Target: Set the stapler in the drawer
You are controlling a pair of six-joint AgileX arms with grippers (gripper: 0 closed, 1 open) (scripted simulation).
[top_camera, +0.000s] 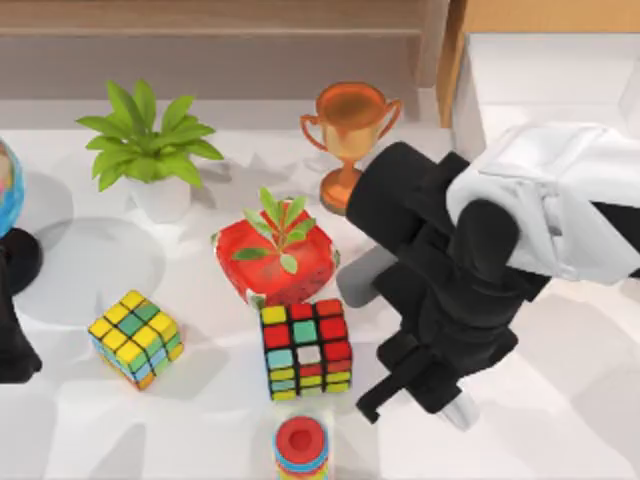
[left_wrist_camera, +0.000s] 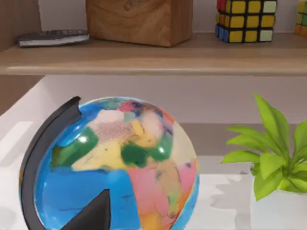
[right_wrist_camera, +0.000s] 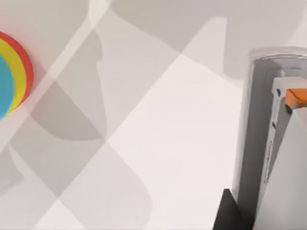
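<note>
The stapler (right_wrist_camera: 268, 143) is a slim pale grey-white bar with an orange detail, seen close up in the right wrist view. From above, only its pale tip (top_camera: 461, 412) pokes out under my right gripper (top_camera: 412, 392), near the table's front edge at the right. The gripper hangs directly over it, and it holds the stapler. The drawer (top_camera: 540, 70), a box with tan sides and white inner walls, stands at the back right, beyond the right arm. My left arm (top_camera: 12, 335) is parked at the left edge, beside a globe (left_wrist_camera: 120, 167).
Two puzzle cubes (top_camera: 305, 348) (top_camera: 136, 338), a red strawberry-like pot (top_camera: 276, 255) and a ring stacker (top_camera: 301, 446) lie left of the right gripper. A trophy (top_camera: 349, 140) and a potted plant (top_camera: 150, 150) stand behind. A shelf (left_wrist_camera: 153, 57) runs along the back.
</note>
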